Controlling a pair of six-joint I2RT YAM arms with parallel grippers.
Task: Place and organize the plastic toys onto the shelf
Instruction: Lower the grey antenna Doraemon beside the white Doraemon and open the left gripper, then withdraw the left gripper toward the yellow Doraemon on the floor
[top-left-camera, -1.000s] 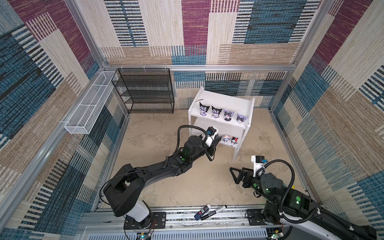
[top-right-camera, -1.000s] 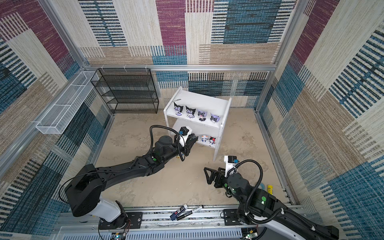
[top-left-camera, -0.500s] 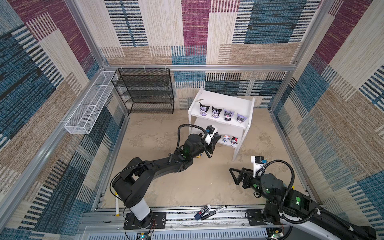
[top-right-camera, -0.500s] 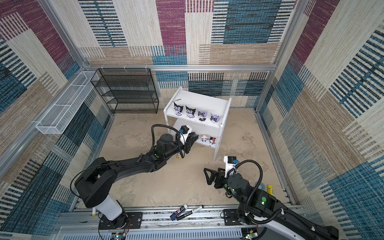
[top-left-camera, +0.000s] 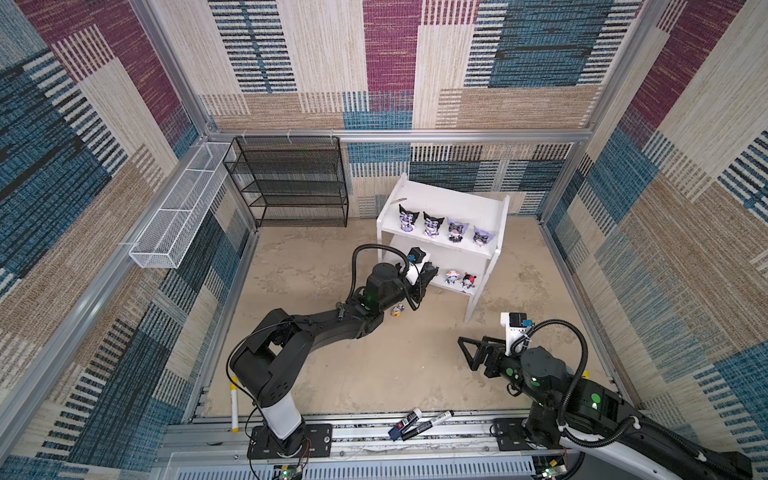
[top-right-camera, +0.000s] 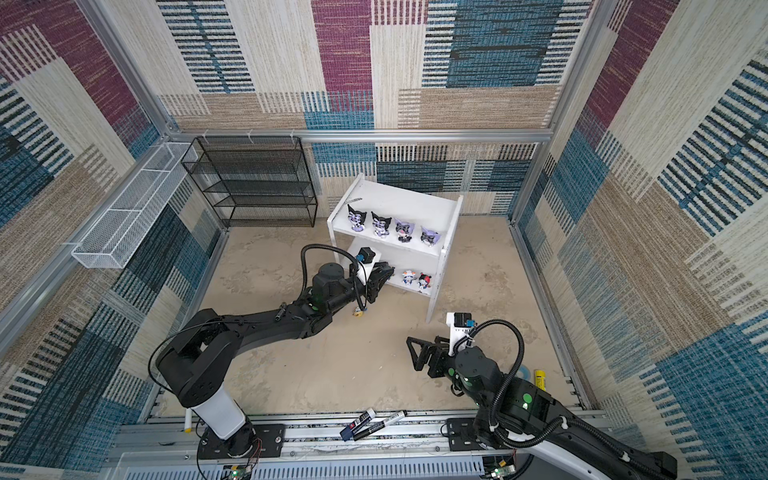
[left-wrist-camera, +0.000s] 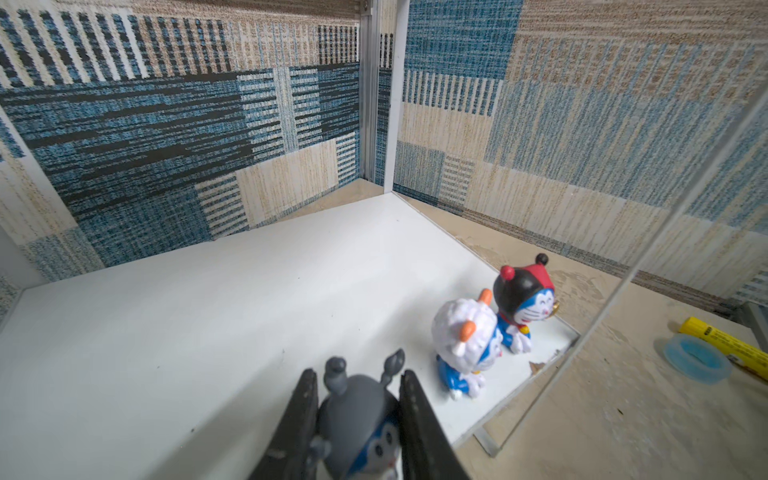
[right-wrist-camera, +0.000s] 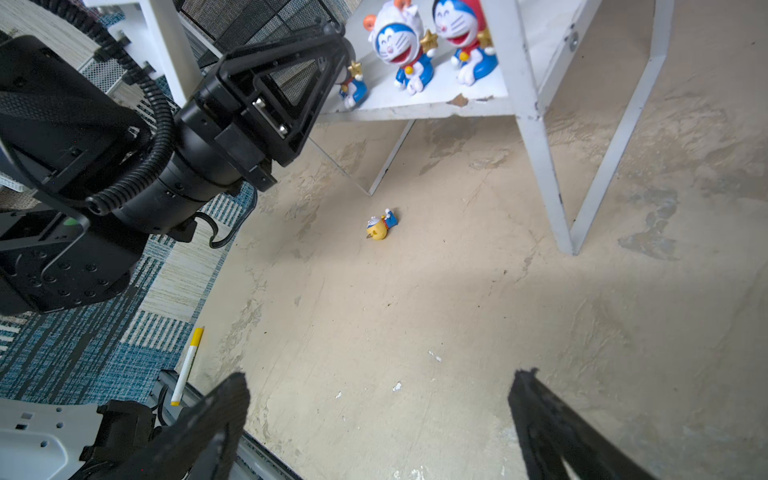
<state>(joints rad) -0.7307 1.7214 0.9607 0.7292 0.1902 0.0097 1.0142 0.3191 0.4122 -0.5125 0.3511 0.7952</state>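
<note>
The left hand (left-wrist-camera: 359, 386) is pressed in on a grey-hooded figurine (left-wrist-camera: 357, 419), pinching its head from both sides at the front of the lower board of the white shelf (left-wrist-camera: 187, 324); whether the toy's feet touch the board I cannot tell; just beside it stands a white-hatted figurine (left-wrist-camera: 461, 332), and next to that a red-and-black-hatted figurine (left-wrist-camera: 523, 295), both upright near the board's end; in both top views four larger toys stand in a row along the front of the upper board, two black-hooded figurines (top-left-camera: 408, 216) and two lilac-hooded figurines (top-left-camera: 457, 229); a yellow-hatted figurine (right-wrist-camera: 379, 226) lies on its side on the floor (right-wrist-camera: 415, 311), in front of the shelf and near the left arm; the right hand (right-wrist-camera: 378, 380) hangs over bare floor well apart from the shelf, its fingers spread wide with nothing between them; marker pens (top-left-camera: 417, 423) lie on the front rail; a black wire rack (top-left-camera: 291, 183) stands against the back wall, with a white wire basket (top-left-camera: 178, 216) along the left wall.
</note>
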